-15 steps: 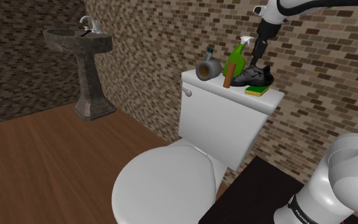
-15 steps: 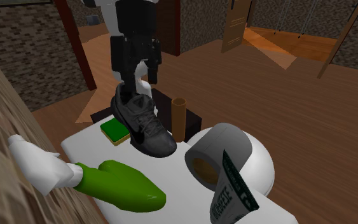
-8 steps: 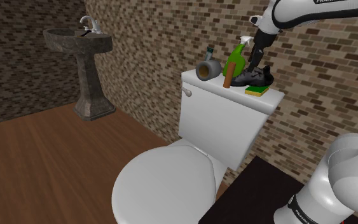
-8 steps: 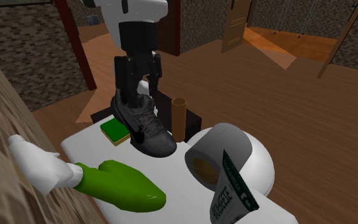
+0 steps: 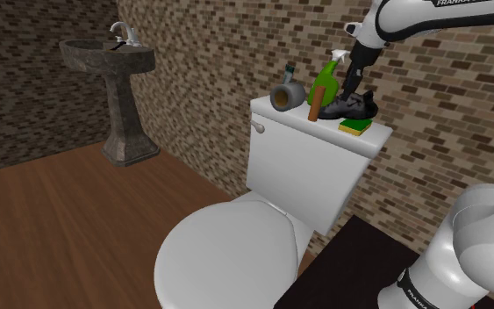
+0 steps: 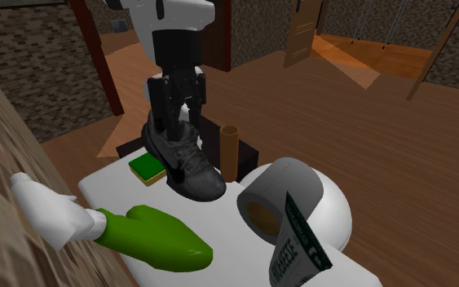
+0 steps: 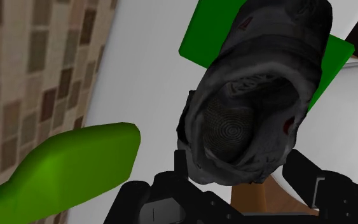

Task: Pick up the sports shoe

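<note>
A black and dark grey sports shoe point(image 5: 348, 107) point(image 6: 188, 163) rests on the white toilet tank lid point(image 5: 297, 123) point(image 6: 113, 192), partly over a green and yellow sponge point(image 5: 354, 126) point(image 6: 147, 167). My black gripper point(image 5: 350, 88) point(image 6: 177, 126) comes straight down over the middle of the shoe. In the wrist view the shoe point(image 7: 260, 95) points toward the gripper point(image 7: 241, 181), its opening facing the camera. The open fingers stand on either side of the front of the collar. I cannot tell whether they touch it.
A green spray bottle point(image 5: 328, 75) point(image 6: 158, 236) point(image 7: 63, 172) lies by the brick wall, close to the shoe. A brown cylinder point(image 5: 317, 101) point(image 6: 230, 151) and a grey paper roll point(image 5: 286, 95) point(image 6: 280, 196) also crowd the lid. A stone pedestal sink point(image 5: 109, 57) stands far off.
The gripper has come down from above the shoe until its fingers flank the front of the collar. The shoe has stayed in place.
</note>
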### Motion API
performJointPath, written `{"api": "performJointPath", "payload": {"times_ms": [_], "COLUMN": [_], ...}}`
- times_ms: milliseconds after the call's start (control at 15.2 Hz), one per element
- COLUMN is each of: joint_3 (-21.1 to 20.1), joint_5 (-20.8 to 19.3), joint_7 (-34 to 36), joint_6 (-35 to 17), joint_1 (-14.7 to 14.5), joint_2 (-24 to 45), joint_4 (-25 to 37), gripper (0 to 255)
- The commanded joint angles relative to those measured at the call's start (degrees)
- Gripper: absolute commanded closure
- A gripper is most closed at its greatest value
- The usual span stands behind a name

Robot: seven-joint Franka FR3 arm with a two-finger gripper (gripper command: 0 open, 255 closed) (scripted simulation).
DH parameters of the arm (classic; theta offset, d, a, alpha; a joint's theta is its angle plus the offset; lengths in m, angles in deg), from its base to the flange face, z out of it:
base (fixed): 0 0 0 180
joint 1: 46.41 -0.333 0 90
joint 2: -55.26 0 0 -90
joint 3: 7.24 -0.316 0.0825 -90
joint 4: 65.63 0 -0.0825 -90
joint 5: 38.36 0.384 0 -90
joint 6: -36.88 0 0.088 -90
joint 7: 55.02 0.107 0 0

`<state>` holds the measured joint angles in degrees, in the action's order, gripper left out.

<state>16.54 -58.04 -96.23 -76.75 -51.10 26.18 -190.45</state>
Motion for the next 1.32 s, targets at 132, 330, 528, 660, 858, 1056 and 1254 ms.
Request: {"api": "performJointPath", "payload": {"times_ms": [132, 330, 528, 660, 858, 1056, 1254], "joint_3": [0.1, -0.2, -0.5, -0.6, -0.8, -1.0, -1.0], "joint_5": [0.1, 0.5, 0.9, 1.2, 1.6, 2.0, 2.1], "joint_7": [0.0, -0.4, -0.9, -1.1, -1.6, -2.0, -2.2], "joint_6": [-0.1, 2.1, 4.3, 5.7, 7.9, 10.1, 10.9], "joint_1": [-0.1, -0.3, -0.5, -0.6, -0.8, -1.0, -1.1], "joint_2": [0.3, 0.5, 0.8, 1.1, 1.6, 2.3, 2.6], "joint_4": [0.0, 2.5, 5.0, 6.8, 9.5, 12.3, 13.5], "gripper": [255, 255, 255, 255, 255, 255, 255]}}
